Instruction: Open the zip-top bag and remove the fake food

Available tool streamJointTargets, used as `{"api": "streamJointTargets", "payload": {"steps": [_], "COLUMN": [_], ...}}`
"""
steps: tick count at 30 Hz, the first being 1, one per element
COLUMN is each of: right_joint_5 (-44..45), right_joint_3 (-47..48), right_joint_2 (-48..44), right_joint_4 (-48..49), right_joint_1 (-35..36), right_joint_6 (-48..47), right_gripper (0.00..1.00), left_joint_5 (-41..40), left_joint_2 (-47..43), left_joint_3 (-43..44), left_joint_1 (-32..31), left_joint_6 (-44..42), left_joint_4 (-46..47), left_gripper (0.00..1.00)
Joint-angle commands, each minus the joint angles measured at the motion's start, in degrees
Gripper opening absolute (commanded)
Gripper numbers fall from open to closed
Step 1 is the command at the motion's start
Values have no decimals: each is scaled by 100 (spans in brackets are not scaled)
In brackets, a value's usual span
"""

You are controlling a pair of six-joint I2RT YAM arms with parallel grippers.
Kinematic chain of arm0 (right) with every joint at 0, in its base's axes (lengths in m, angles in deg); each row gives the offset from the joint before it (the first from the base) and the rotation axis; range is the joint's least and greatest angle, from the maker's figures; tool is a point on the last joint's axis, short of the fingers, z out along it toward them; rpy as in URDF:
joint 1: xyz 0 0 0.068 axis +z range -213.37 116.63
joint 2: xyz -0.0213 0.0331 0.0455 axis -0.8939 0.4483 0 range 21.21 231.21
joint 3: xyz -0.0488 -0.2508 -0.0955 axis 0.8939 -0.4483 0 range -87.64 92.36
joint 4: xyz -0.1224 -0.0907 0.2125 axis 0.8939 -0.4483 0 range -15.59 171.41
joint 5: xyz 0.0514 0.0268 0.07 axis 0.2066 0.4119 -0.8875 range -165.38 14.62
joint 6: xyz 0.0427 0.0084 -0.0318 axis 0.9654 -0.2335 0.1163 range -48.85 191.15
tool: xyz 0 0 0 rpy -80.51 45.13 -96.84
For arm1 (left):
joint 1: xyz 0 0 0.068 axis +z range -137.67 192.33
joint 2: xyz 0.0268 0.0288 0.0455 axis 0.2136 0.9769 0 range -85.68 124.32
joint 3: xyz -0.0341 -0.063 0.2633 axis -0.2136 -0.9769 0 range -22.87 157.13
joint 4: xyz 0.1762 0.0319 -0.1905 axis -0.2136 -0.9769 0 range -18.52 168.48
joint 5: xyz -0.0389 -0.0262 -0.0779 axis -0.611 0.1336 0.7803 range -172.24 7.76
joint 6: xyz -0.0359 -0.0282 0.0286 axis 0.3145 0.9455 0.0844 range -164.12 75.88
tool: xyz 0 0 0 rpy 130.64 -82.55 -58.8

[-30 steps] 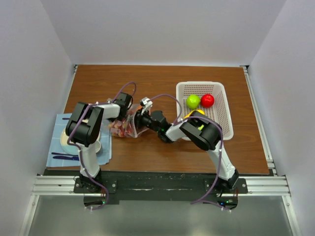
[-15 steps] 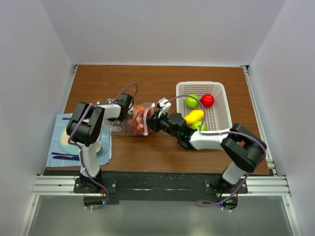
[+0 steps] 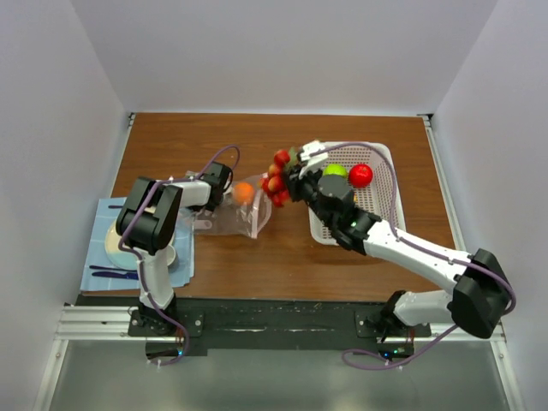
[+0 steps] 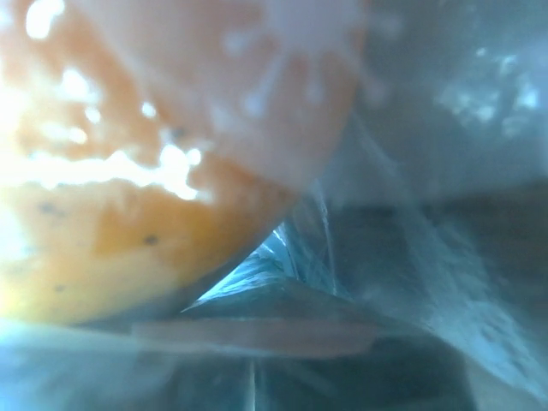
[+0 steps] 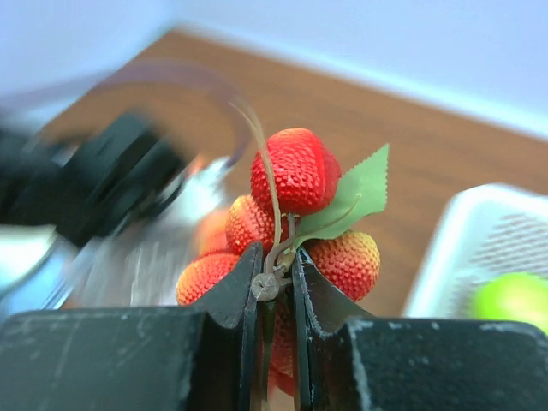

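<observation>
The right gripper is pinching the wiry stem of the bumpy red lychee bunch, holding it in the air between the zip-top bag and the white mesh basket, where a glossy green apple and red apple are lying. The left gripper is clamping the crinkly clear bag on the table, with a smooth orange waiting inside

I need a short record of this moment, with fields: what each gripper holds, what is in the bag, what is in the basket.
left gripper: shut on the edge of the zip-top bag
right gripper: shut on the stem of the red fruit bunch
bunch position: raised, between bag and white basket in the top view
in bag: one orange
in basket, visible: green apple, red apple
</observation>
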Motion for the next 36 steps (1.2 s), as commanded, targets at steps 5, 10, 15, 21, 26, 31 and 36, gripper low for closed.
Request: {"api": "streamJointTargets", "payload": {"steps": [5, 10, 15, 21, 26, 31, 36], "right_joint_5": [2852, 3557, 3513, 2794, 1800, 798, 639], "right_joint_3": [733, 487, 680, 523, -232, -444, -489], "right_joint_2": [362, 565, 907, 487, -67, 283, 1265], "right_joint_4": [-535, -790, -1220, -845, 376, 475, 738], "right_joint_1": [-828, -1091, -1136, -1013, -39, 410, 569], "right_joint_6": [-100, 287, 340, -36, -1239, -935, -653], "right_gripper": [0, 0, 76, 98, 99, 88, 66], "left_joint_5": [1851, 2037, 2142, 2266, 2178, 2116, 2028], "left_joint_2": [200, -160, -398, -442, -161, 295, 577], "left_joint_3": [-352, -228, -237, -141, -88, 114, 369], "left_joint_1": [40, 40, 40, 75, 101, 207, 347], "left_joint_6": [264, 379, 405, 467, 414, 423, 432], "left_joint_4": [-852, -817, -606, -588, -571, -571, -641], "left_gripper": [0, 0, 0, 0, 0, 0, 0]}}
